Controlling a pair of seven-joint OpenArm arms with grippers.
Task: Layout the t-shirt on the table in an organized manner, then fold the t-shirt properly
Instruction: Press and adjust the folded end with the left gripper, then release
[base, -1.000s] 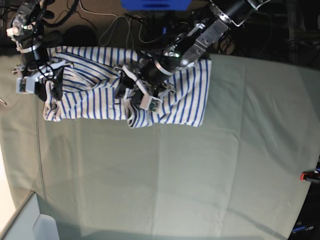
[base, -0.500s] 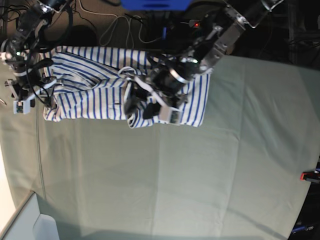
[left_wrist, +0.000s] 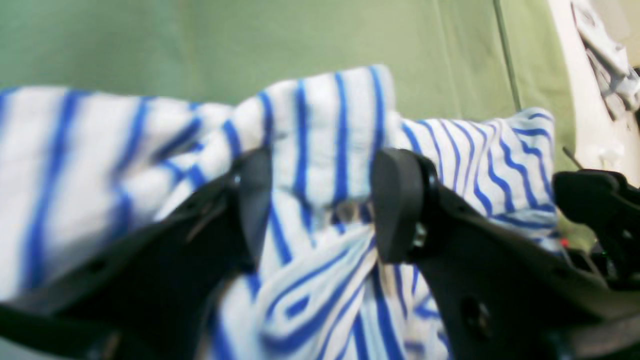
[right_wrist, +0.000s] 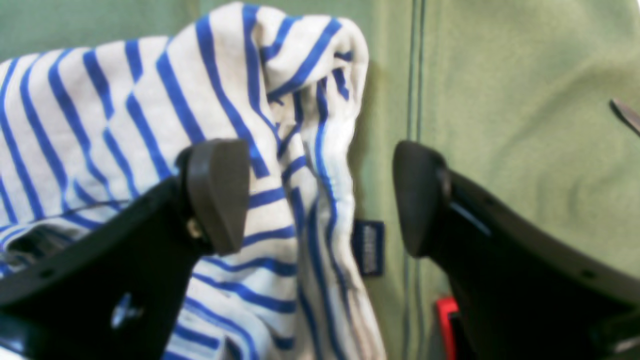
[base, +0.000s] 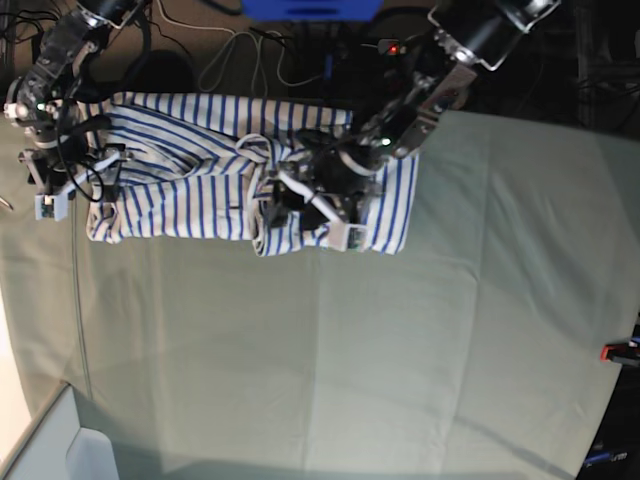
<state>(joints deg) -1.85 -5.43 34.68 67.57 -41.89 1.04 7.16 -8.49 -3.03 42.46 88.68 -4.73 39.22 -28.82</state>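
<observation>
The white, blue-striped t-shirt (base: 190, 160) lies crumpled and partly folded along the far edge of the table (base: 350, 350). My left gripper (base: 290, 210) is low over the shirt's middle. In the left wrist view this gripper (left_wrist: 325, 205) is part open, with a raised ridge of the t-shirt (left_wrist: 320, 130) between its fingers. My right gripper (base: 95, 185) is at the shirt's left end. In the right wrist view it (right_wrist: 320, 197) stands wide open over the shirt's edge (right_wrist: 300, 150), and the dark blue tag (right_wrist: 367, 247) lies between its fingers, gripped by neither.
Cables (base: 240, 50) and a blue object (base: 310, 8) sit beyond the table's far edge. A red clamp (base: 620, 352) is at the right edge. A pale box (base: 60, 450) stands at the bottom left corner. A seam (right_wrist: 415, 75) runs through the table cloth beside the shirt.
My right gripper has opened wide and come down over the shirt's left end. My left arm has shifted right and slightly toward the table's front, with the cloth bunched at its fingers.
</observation>
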